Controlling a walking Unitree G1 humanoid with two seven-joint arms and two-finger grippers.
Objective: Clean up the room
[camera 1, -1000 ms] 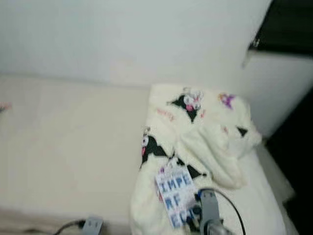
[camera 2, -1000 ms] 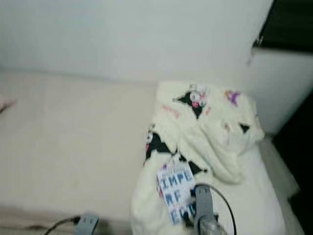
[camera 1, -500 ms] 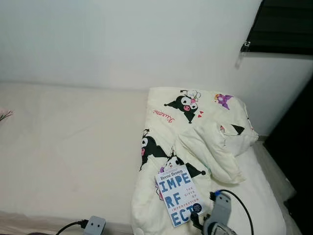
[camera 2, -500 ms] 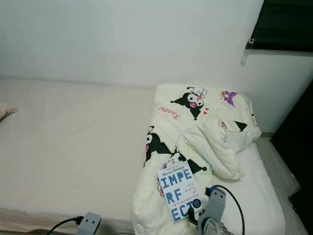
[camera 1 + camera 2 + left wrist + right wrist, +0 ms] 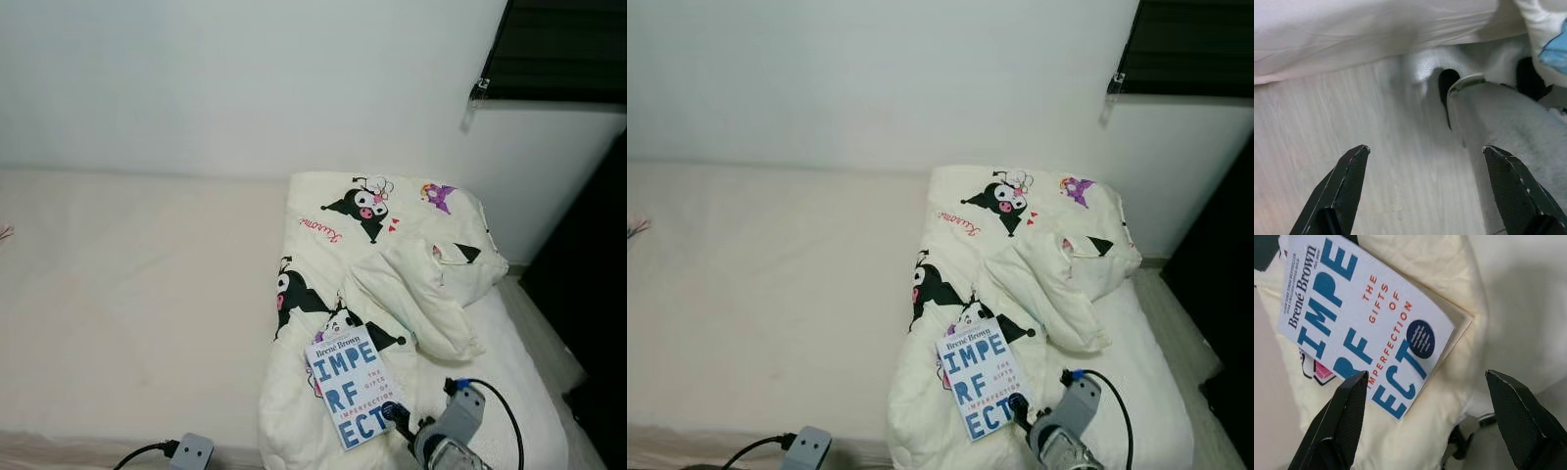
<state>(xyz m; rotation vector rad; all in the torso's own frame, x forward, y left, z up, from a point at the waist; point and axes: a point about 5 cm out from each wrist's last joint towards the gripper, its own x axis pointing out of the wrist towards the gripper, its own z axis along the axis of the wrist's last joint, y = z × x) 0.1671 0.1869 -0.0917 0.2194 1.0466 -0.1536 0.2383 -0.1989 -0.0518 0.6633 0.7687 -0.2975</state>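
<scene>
A white paperback book (image 5: pixel 348 390) with big blue letters lies on a cream blanket (image 5: pixel 392 274) printed with black cartoon figures, near the bed's front edge. My right gripper (image 5: pixel 1427 391) hovers open just off the book's (image 5: pixel 1366 328) lower corner, one black finger (image 5: pixel 1347 416) on each side and nothing between them. From the head, the right gripper (image 5: pixel 400 419) sits low, right of the book. My left gripper (image 5: pixel 1425 156) hangs open over a pale wooden floor (image 5: pixel 1376 171) by the bed's underside.
The bare cream mattress (image 5: pixel 137 294) stretches left of the blanket against a white wall. A dark window blind (image 5: pixel 558 44) is at upper right, with a dark gap (image 5: pixel 588 313) beside the bed. A grey leg (image 5: pixel 1508 142) stands close to the left gripper.
The head camera has shifted and the blur has cleared. My right wrist has slid to the right, off the book's lower corner. The book and blanket lie as before.
</scene>
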